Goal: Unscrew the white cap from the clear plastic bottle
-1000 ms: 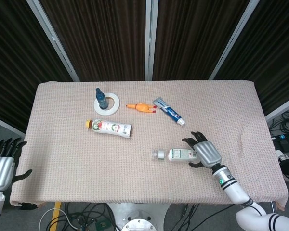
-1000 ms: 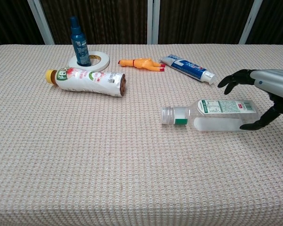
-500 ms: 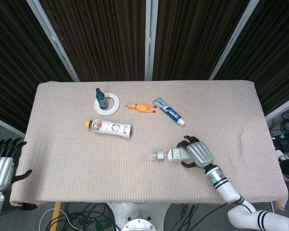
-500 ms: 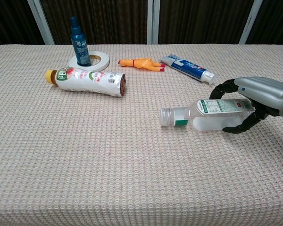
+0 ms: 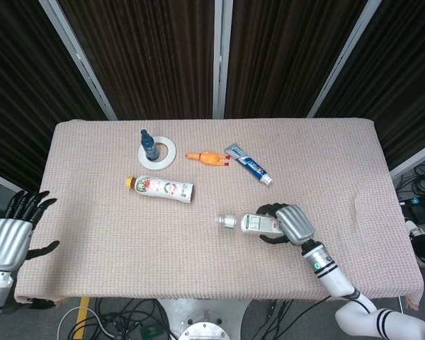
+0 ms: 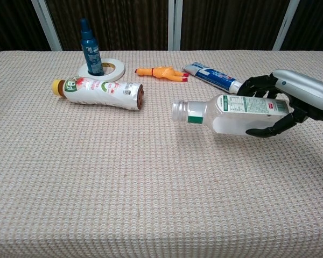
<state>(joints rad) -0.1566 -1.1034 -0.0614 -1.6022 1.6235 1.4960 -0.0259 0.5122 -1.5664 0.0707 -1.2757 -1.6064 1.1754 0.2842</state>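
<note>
On table [image 5: 92, 212]: three bottles; one clear bottle [image 6: 234, 114] in right hand [image 6: 290, 105].

Table [image 5: 99, 234], covered with beige woven cloth. Far left: white tape ring [image 5: 163, 152] around an upright blue spray bottle [image 5: 149, 146]; nearer, a yellow-capped drink bottle [image 5: 160, 188] lying down. Far centre: orange toy [image 5: 205, 159], toothpaste tube [image 5: 247, 164].

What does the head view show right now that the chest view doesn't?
Only the head view shows the left hand, open beside the table's left edge, plus cables on the floor. Only the chest view shows the clear plastic bottle lifted above its shadow. Both show the right hand gripping that bottle, white cap pointing left, and the toothpaste tube.
</note>
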